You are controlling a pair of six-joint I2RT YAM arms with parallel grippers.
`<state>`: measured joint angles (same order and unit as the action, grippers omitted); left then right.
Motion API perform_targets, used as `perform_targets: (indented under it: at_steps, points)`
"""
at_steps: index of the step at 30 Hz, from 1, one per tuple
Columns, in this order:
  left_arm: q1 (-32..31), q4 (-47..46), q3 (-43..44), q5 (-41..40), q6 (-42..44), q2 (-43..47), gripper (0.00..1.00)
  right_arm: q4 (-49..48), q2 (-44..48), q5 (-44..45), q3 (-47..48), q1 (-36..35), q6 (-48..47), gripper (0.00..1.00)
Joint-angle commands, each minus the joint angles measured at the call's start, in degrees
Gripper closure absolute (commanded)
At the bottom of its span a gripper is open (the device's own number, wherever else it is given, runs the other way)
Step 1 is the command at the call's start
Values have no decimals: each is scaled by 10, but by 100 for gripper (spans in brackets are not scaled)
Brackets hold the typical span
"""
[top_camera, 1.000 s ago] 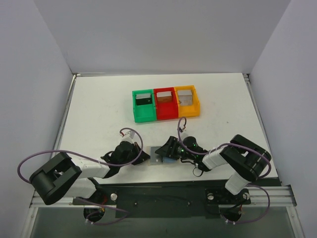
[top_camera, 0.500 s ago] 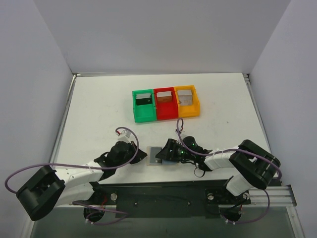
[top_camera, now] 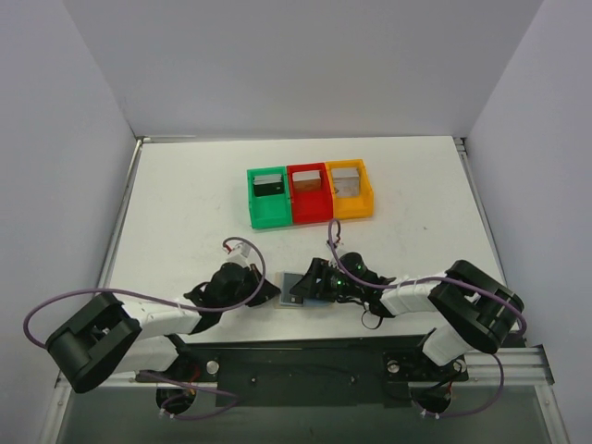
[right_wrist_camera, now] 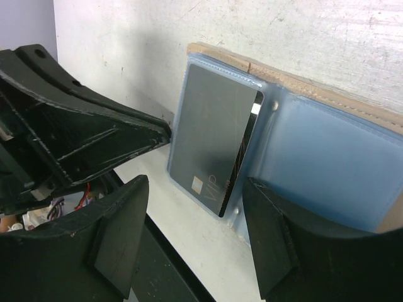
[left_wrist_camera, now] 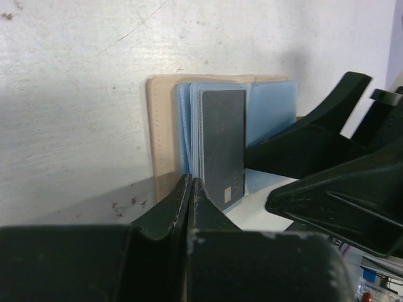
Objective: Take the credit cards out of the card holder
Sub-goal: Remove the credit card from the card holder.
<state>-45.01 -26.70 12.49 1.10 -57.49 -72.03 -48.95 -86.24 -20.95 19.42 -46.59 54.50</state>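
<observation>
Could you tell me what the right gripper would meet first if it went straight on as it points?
Probably the dark card in the holder, lying just ahead of the right gripper, though depth is unclear.

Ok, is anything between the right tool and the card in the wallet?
Nothing visible. The open right tool flanks the dark grey rectangular card, which sits in a clear bluish pocket of the tan wallet. The shut left tool sits beside the card.

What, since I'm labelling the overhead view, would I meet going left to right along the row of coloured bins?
In that row: green bin → red bin → orange bin.
</observation>
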Motion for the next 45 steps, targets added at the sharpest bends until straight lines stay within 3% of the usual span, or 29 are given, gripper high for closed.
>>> perform_targets:
  at_steps: [1, 35, 45]
  points:
    - [-1, -13, 15, -7, -5, 53, 100, 9, 19, 1, 16, -3, -15, 43]
    - [-10, -68, 25, 7, -9, -67, 100, 4, 9, 0, 12, -3, -14, 42]
    - [-13, -68, 22, -3, -8, -87, 100, 27, 55, 27, 2, -1, -19, 40]
